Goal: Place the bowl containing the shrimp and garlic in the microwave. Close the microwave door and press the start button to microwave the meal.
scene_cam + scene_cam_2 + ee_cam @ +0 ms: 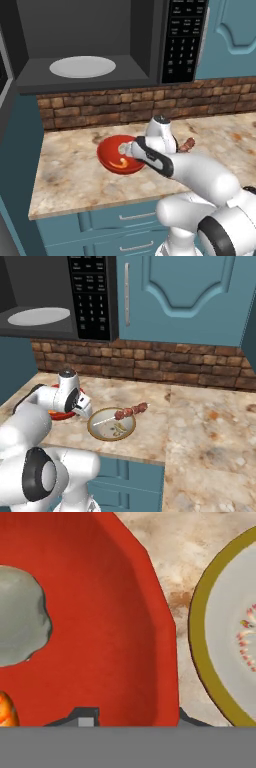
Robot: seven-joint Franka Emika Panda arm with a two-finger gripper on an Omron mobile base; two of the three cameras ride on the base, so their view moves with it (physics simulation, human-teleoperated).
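The red-orange bowl point(111, 154) point(110, 627) sits on the counter below the microwave point(90, 45), holding the grey-white garlic point(20, 617) and the orange shrimp point(6, 709). My gripper point(132, 718) point(131, 150) is down at the bowl's right rim. One fingertip is inside the wall, the other outside, still open around the rim. In the right base view my hand hides most of the bowl point(61, 416). The microwave door point(4, 75) stands open at the left. The white turntable point(82, 66) is bare.
A tan plate point(111, 439) point(200, 637) with a meat skewer point(131, 411) lies just right of the bowl. The black keypad point(182, 40) is on the microwave's right side. A brick backsplash point(125, 107) runs behind. Blue cabinets point(185, 296) hang to the right.
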